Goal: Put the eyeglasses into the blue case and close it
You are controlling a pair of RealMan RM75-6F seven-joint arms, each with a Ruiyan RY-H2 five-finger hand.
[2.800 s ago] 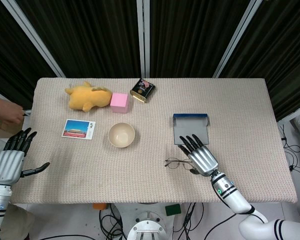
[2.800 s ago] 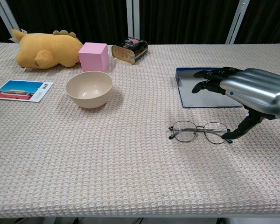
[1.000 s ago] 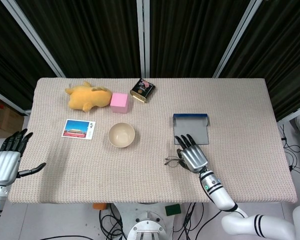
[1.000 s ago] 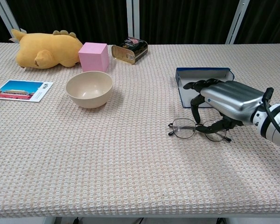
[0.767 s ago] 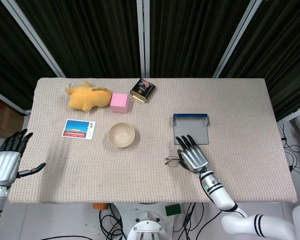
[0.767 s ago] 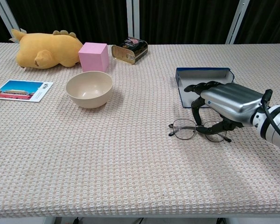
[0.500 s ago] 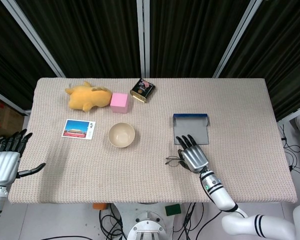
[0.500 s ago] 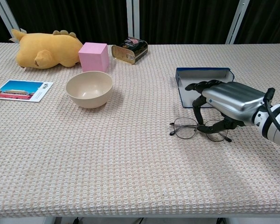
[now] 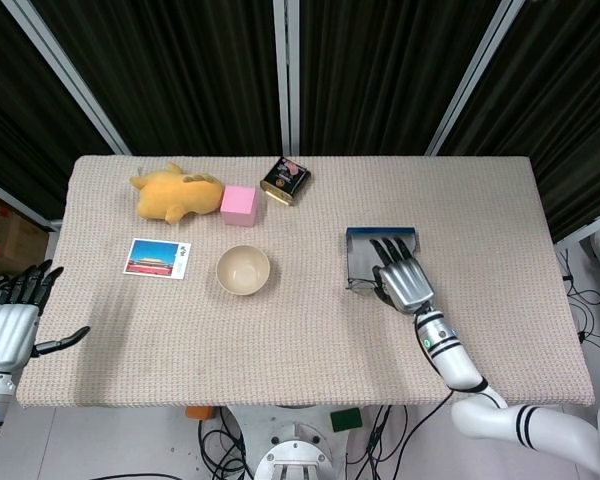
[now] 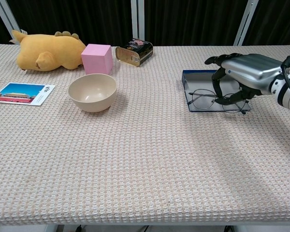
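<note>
My right hand [image 10: 245, 68] pinches the thin-rimmed eyeglasses [image 10: 203, 100] and holds them just above the front of the open blue case [image 10: 199, 76]. In the head view the right hand [image 9: 403, 276] covers the near half of the blue case [image 9: 380, 236], and the eyeglasses [image 9: 361, 285] stick out to its left, over the case's front left corner. The glasses appear to hang clear of the case floor. My left hand [image 9: 10, 326] hovers off the table's front left corner with its fingers spread and nothing in it.
A beige bowl [image 10: 92, 92] stands left of centre. Behind it are a pink cube [image 10: 96, 58], a yellow plush toy [image 10: 47, 50] and a dark tin [image 10: 133, 51]. A postcard [image 10: 21, 93] lies at the far left.
My right hand has lifted the eyeglasses off the cloth and carried them back and to the right, over the blue case. The left hand has stayed in place.
</note>
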